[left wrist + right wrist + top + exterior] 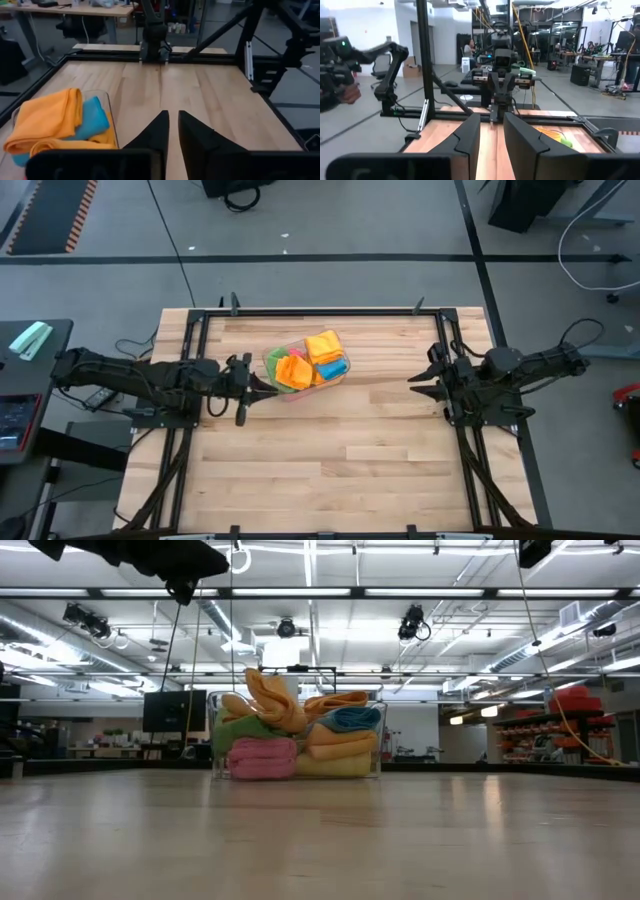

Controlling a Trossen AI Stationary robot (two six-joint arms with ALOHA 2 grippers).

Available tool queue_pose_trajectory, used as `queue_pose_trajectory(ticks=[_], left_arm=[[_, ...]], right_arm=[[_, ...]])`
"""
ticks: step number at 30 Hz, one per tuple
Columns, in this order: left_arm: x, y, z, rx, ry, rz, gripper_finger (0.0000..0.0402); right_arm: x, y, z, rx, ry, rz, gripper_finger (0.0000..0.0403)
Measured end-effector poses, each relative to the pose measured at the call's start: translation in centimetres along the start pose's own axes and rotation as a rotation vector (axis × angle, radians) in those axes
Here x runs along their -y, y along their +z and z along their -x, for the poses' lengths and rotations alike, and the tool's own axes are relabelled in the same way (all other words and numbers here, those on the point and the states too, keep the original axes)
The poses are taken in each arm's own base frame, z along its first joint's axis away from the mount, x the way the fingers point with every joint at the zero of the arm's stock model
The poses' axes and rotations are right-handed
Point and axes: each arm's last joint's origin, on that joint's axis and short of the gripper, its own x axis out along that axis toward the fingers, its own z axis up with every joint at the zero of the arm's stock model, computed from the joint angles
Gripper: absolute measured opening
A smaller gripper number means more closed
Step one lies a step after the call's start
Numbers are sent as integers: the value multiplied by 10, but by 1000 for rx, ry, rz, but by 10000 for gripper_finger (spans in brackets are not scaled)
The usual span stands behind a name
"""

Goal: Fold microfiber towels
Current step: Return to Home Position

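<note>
A clear plastic bin [305, 366] stands on the far middle of the wooden table and holds the microfiber towels: orange [292, 370], yellow [324, 344], blue [333, 367], green [274, 360] and pink [263, 758]. They are piled and folded inside it, and an orange one [272, 695] sticks up above the rim. My left gripper [268, 384] hovers just left of the bin, its fingers [173, 115] a narrow gap apart and empty. My right gripper [412, 380] waits to the right of the bin, fingers [491, 120] slightly apart and empty.
Bare wood lies in front of the bin toward the near edge [330, 480]. A black metal frame [320, 311] runs around the table. In the left wrist view the bin's rim [112, 125] lies close beside my left fingers.
</note>
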Motion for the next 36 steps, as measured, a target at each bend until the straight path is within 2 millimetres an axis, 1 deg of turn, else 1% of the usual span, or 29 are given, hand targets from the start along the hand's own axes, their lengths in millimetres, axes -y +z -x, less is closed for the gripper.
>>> queue_pose_trajectory(ticks=[3, 7, 9, 13, 16, 20, 23, 26, 28, 31, 33, 36], left_arm=[[0, -4, 5, 24, -8, -13, 33], [-4, -22, 15, 73, 0, -11, 9], [-7, -34, 22, 105, 11, 5, 7], [-15, -54, 32, 143, 46, 26, 20], [-20, -63, 39, 193, 72, 26, 23], [-22, -76, 48, 297, 83, -11, 9], [-22, -88, 52, 365, 84, -26, 7], [-23, -100, 54, 395, 84, -23, 17], [-23, -102, 55, 390, 83, -25, 19], [-23, -102, 58, 402, 83, -31, 9], [-23, -100, 60, 430, 85, -53, 6], [-23, -97, 65, 474, 87, -59, 12]], right_arm=[[1, 1, 3, 8, -3, 9, 87], [2, -1, 11, -10, 1, 37, 56], [2, -1, 14, -7, 7, 43, 45], [2, -8, 20, 22, 29, 70, 41], [2, -19, 21, 33, 24, 77, 41], [3, -35, 20, 77, -2, 58, 41], [5, -52, 18, 96, -26, 22, 41], [7, -71, 14, 126, -55, -12, 41], [10, -84, 13, 144, -79, -34, 41], [14, -97, 13, 175, -100, -61, 41], [17, -102, 13, 170, -108, -68, 41], [23, -103, 13, 162, -116, -70, 41]])
